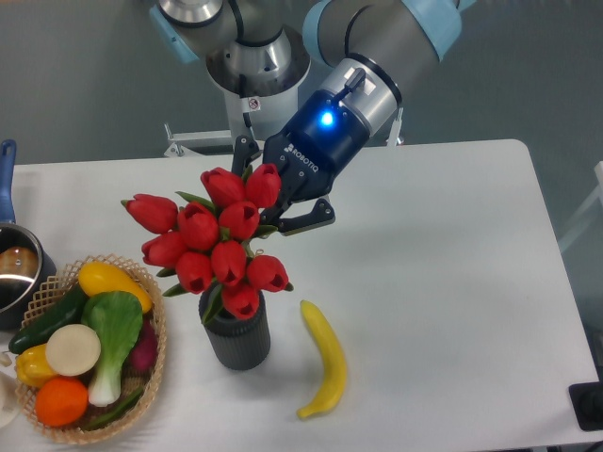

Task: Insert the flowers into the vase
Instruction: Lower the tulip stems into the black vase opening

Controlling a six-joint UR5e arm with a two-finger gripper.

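The flowers (215, 243), a bunch of red tulip buds with green leaves, are held tilted over the vase (236, 341), a short dark grey ribbed cylinder at the table's front centre. The lowest buds and a green stem cover the vase's mouth, so I cannot tell whether the stems sit in it at all, or how deep. My gripper (279, 191) is up and to the right of the vase. It is shut on the stems, beneath the buds, with dark fingers (312, 217) showing on either side.
A yellow banana (322, 359) lies just right of the vase. A wicker basket (153, 294) of vegetables and fruit stands at the front left. Beyond it, at the left edge, is a metal pot (13, 273) with a blue handle.
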